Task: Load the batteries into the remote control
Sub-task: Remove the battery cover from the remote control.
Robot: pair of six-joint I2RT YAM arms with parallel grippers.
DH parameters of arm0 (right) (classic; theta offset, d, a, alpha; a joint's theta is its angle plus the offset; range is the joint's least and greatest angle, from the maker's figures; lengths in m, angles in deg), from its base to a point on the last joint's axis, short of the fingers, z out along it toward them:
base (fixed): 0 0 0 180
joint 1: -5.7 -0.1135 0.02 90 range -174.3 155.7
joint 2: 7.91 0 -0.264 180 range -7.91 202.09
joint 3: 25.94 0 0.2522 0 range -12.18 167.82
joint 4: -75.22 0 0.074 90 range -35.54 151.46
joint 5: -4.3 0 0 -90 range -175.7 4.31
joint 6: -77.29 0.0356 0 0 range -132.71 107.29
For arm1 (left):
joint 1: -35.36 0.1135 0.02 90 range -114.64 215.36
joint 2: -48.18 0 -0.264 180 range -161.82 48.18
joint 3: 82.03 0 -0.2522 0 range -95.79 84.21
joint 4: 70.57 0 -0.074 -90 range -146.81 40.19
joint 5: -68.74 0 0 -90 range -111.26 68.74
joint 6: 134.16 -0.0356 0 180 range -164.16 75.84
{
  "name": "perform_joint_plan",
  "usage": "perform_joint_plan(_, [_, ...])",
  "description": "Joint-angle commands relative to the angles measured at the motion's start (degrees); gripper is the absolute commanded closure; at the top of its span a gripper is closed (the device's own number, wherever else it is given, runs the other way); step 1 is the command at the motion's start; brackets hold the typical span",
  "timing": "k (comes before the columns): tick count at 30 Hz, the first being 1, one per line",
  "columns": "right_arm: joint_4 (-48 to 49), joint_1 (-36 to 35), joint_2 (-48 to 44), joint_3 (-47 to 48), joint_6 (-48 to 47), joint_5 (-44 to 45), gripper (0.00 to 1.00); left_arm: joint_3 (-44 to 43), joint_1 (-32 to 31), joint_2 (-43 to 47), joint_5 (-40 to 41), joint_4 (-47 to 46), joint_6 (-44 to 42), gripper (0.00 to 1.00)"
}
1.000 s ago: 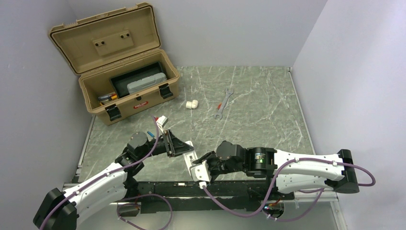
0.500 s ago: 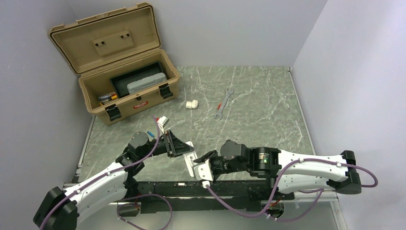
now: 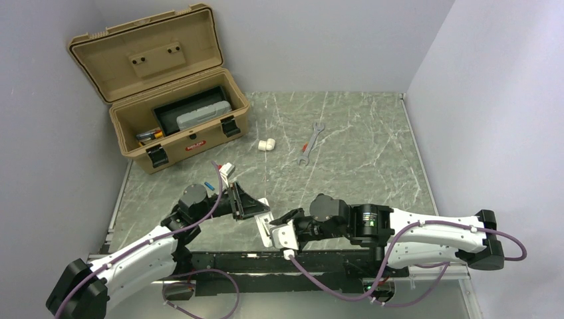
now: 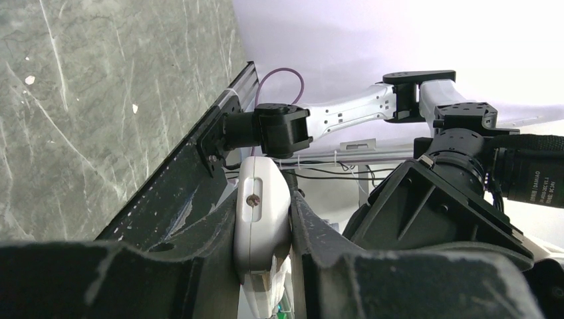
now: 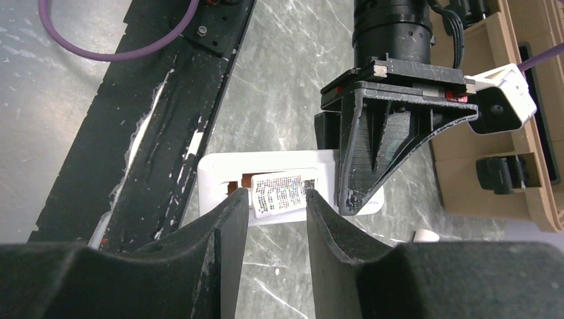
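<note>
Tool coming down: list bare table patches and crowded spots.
Free: the table right of the wrench to the right wall; also between the pipe elbow and the remote control. Crowded: around the remote control, near edge.

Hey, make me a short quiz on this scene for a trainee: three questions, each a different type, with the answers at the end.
1. True or false: the left gripper is shut on the remote control.
2. The tan toolbox is: A) open, B) closed, C) lying on its side.
3. In the right wrist view, what labelled thing sits between the fingers of the right gripper?
Key: 1 true; 2 A; 3 the battery cover, at the remote control's recess.
</note>
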Motion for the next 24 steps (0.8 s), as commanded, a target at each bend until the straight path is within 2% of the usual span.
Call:
perform_joint_plan(1, [2.2, 0.6, -1.5, -1.4, 1.4, 1.5, 0.6, 0.2, -1.0, 1.0, -3.3, -2.7, -0.1, 1.0])
perform_joint_plan(24, [1.0, 0.6, -0.8, -2.3, 3.3, -1.6, 0.58, 0.7, -1.0, 0.0, -3.2, -4.2, 0.5, 1.0])
